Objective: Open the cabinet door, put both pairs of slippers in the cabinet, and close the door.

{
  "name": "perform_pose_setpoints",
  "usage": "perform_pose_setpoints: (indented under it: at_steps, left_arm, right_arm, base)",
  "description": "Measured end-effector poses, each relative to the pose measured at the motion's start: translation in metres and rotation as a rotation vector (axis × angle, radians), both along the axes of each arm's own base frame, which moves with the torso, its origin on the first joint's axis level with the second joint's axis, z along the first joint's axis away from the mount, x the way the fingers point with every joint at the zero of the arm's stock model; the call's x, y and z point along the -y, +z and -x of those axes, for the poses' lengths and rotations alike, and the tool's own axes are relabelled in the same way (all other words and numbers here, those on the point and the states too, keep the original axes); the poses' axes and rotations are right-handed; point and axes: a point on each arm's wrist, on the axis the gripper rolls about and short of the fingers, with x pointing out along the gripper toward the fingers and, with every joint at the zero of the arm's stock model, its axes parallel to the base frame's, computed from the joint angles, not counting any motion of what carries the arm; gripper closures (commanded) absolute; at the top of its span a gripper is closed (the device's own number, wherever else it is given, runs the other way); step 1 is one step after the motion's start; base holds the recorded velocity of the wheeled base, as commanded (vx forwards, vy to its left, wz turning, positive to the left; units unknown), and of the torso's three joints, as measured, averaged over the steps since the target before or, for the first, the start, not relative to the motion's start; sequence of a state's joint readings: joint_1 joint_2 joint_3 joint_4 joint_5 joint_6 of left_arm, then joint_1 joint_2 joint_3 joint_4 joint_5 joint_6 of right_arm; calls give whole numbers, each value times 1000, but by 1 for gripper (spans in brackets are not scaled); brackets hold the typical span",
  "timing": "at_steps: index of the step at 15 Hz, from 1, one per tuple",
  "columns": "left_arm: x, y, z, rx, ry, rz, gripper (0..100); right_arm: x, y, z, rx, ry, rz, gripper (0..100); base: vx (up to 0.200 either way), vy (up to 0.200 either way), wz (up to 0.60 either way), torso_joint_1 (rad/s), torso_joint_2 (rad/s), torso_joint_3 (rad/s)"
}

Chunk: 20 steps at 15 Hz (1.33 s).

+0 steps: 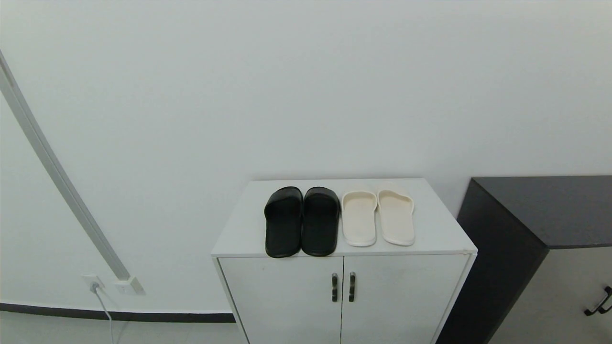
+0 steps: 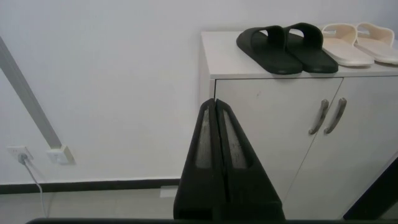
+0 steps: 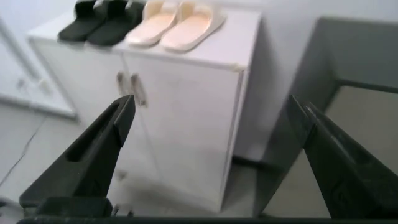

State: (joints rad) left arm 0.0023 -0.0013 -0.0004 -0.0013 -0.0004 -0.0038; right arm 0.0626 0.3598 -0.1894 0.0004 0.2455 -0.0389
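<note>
A white two-door cabinet [image 1: 287,296] stands against the wall, both doors shut, with two dark handles [image 1: 343,286] at the middle seam. On its top lie a black pair of slippers [image 1: 301,221] on the left and a cream pair of slippers [image 1: 378,217] on the right, toes toward the wall. My left gripper [image 2: 215,106] is shut, fingers pressed together, low and to the left of the cabinet [image 2: 280,130]. My right gripper [image 3: 211,115] is open wide, held off from the cabinet's front right corner [image 3: 239,68]. Both pairs appear in the wrist views: black slippers [image 2: 286,46] [image 3: 99,15], cream slippers [image 2: 360,42] [image 3: 177,25].
A dark cabinet [image 1: 521,248] with a grey door and a black handle [image 1: 600,303] stands close on the white cabinet's right. A wall socket with a plugged cable [image 1: 93,283] and a slanted grey cable duct [image 1: 57,177] sit on the wall to the left.
</note>
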Motion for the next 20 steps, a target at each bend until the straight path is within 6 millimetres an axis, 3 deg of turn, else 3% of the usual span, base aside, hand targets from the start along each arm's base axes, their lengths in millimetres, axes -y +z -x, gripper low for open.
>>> perform_pose_setpoints:
  at_steps: [3,5,10,14,20]
  left_arm:
    - [0,0,0,0,0,0,100]
    - [0,0,0,0,0,0,100]
    - [0,0,0,1,0,0,100]
    - [0,0,0,0,1,0,100]
    - [0,0,0,1,0,0,100]
  right_arm:
    - [-7,23,-46,-126,50,-49,0]
    - [-24,39,-72,-191,66,-95,0]
    - [-105,70,-129,-211,30,-160,0]
    - [-160,68,-173,-204,-40,-141,0]
    - [-213,43,-232,-173,-198,-86,0]
  base:
    - [0,0,0,0,0,0]
    - [0,0,0,0,0,0]
    - [0,0,0,0,0,0]
    - [0,0,0,0,0,0]
    - [0,0,0,0,0,0]
